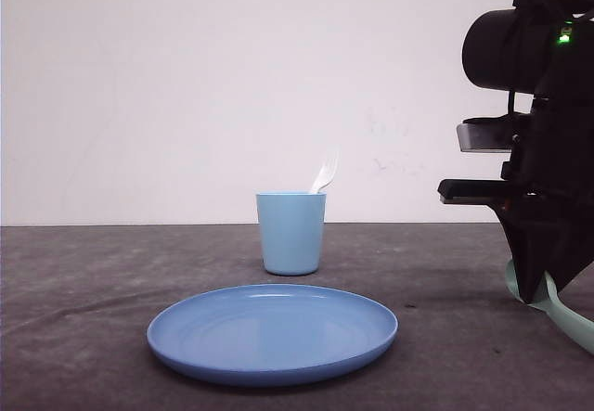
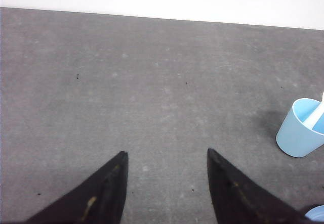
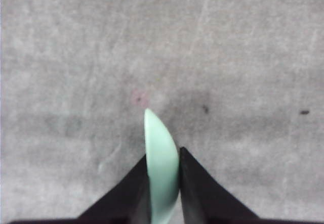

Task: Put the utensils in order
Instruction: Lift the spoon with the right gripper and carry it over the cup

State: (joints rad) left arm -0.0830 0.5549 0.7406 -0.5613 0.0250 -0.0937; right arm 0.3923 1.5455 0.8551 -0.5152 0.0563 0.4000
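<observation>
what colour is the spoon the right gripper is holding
Mint green plastic spoon; clearest in the right wrist view.

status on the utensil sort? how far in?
About halfway. Done: white fork stands in the light blue cup. In hand: right end effector is shut on the mint-green spoon, low over the table. Left: spoon likely goes in the cup too. Left end effector is open, holding nothing.

Right tool (image 3: pixel 163 183) low, fingers pinched on the spoon (image 3: pixel 161 153); left tool (image 2: pixel 167 188) spread wide.
</observation>
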